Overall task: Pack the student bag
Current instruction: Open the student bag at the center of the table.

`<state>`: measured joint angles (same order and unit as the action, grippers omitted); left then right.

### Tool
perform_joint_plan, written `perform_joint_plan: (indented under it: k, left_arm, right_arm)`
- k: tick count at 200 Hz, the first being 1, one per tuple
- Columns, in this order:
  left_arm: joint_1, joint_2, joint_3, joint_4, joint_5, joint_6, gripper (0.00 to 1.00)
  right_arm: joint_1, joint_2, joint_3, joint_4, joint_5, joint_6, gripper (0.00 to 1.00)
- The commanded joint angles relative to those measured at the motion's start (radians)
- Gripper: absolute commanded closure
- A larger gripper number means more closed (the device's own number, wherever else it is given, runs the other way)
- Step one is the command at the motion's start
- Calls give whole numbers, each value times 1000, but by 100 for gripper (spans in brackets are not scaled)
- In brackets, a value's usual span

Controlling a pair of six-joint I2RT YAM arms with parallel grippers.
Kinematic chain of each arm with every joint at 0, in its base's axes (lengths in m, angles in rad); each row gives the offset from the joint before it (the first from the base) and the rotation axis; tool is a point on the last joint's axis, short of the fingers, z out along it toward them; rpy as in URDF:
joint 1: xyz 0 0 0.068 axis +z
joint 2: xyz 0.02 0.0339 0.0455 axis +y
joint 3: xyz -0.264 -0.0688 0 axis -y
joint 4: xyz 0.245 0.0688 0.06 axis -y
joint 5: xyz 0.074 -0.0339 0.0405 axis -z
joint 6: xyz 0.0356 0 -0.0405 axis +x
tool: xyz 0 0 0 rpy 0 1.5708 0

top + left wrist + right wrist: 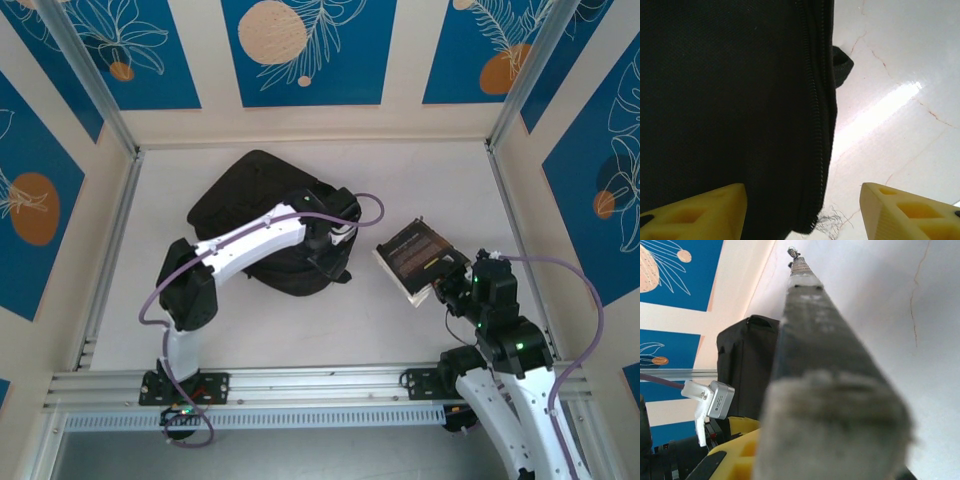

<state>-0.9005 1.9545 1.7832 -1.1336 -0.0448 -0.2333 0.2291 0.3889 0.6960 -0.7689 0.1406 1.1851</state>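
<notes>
**My left fingers straddle the bag's edge, my right ones grip the book**

The student bag [262, 205] lies on the white table [420, 180], left of the middle, its rounded end toward the near right. My left arm reaches across it from the near side, and my left fingers [331, 258] are at its near right edge.

On my left wrist camera, those left fingers [700, 212] are spread apart with nothing clamped between them. One yellow tip sits over the black fabric of the student bag [725, 100] and the other over bare table [890, 75]. The zipper [816, 115] runs along the bag's edge through the gap between them. I cannot tell whether either tip touches the fabric.

My right fingers [447, 290] are closed on the near right corner of the book [412, 255]. It has a flat dark cover with gold print and sits just right of the bag, apart from it. On my right wrist camera the book [815, 340] runs away from me edge-on, blurred up close, with one yellow right finger [735, 452] at its base. Past it stands the student bag [747, 365].
</notes>
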Motion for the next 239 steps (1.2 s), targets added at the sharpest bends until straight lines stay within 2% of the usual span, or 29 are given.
perform_joint_plan:
  k: [1,22,64,121,166,239]
  left_arm:
    - [9,27,35,4,-38,17,46]
    - [12,47,31,10,-45,19,61]
    - [29,38,27,21,-62,-10,100]
    - [55,-69,10,54,-56,-53,100]
    - [92,-172,-50,123,45,-109,100]
    - [120,-254,-106,187,167,-175,100]
  right_arm:
    - [-14,-12,-11,93,-50,25,100]
    - [-25,-12,-25,101,-73,39,100]
    - [-46,-15,-25,105,-109,41,100]
    - [-55,-25,-16,99,-132,25,100]
    - [-56,-24,-17,155,-169,16,100]
    - [-57,-22,-21,193,-231,13,100]
